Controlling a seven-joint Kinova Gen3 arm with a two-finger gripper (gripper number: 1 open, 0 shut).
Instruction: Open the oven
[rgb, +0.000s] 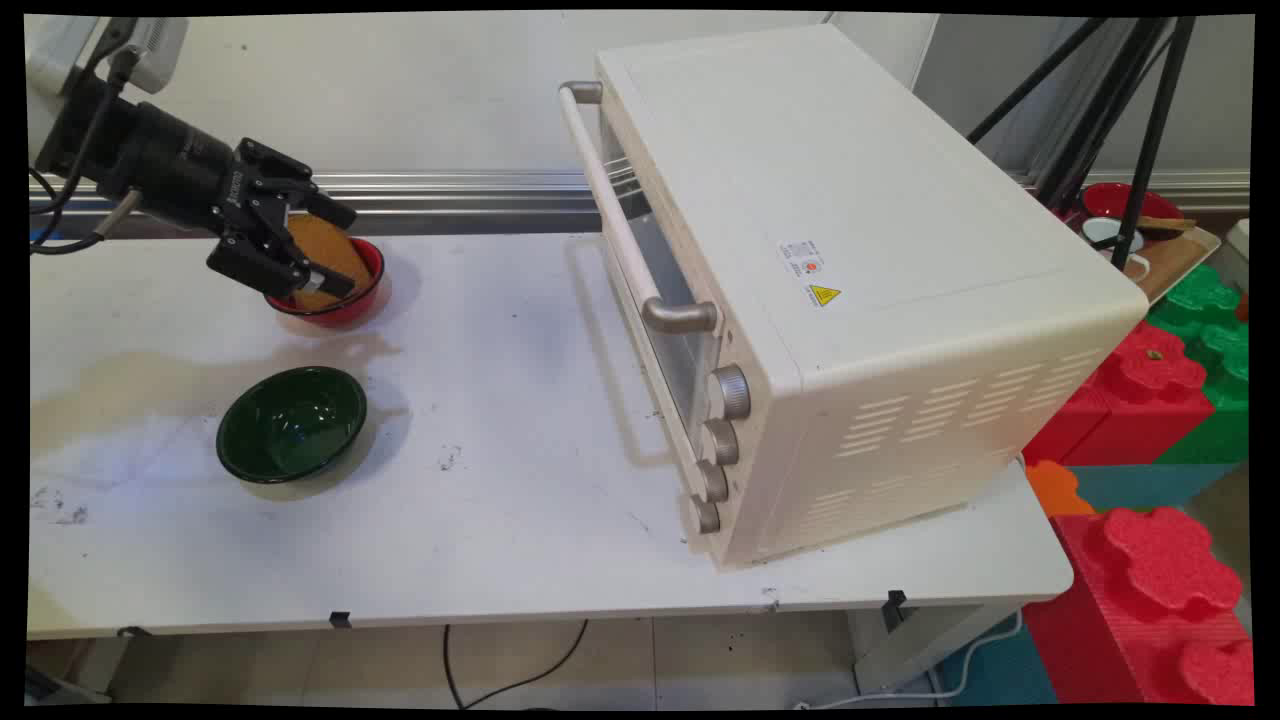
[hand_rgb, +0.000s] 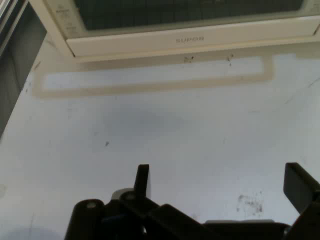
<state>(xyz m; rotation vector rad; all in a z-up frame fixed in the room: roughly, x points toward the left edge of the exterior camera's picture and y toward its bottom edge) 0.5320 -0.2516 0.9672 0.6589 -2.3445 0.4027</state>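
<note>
The white bench (rgb: 520, 520) carries three main items. A cream toaster oven (rgb: 860, 290) sits on the right half, angled so that its glass door and long bar handle (rgb: 620, 215) face left, toward the arm. This orientation leaves the door side exposed to the open middle of the bench. Four knobs (rgb: 722, 440) run in a column beside the door on the side nearer the camera.

Two bowls stand on the left half. A dark green bowl (rgb: 292, 423) rests upright near the front, apparently with nothing in it. A red bowl (rgb: 345, 285) stands behind it, toward the wall, well apart from the oven. An orange-brown, disc-like filling (rgb: 325, 262) shows inside the red bowl; its nature cannot be determined.

The tool (rgb: 315, 250) comes in from the upper left and sits at the red bowl, pointing right toward the oven. In the main view its two fingers bracket the bowl's near-left portion, one above the filling and one at the lower rim. Contact with the rim cannot be confirmed. In the hand view the fingers (hand_rgb: 142, 181) stand wide apart, with only bare bench visible between them and the oven's lower door edge (hand_rgb: 190, 40) ahead. The tool is spread wide and nothing is clamped.

Beyond the bench's right end lie red and green foam blocks (rgb: 1165, 385) and a black tripod (rgb: 1130, 110).
</note>
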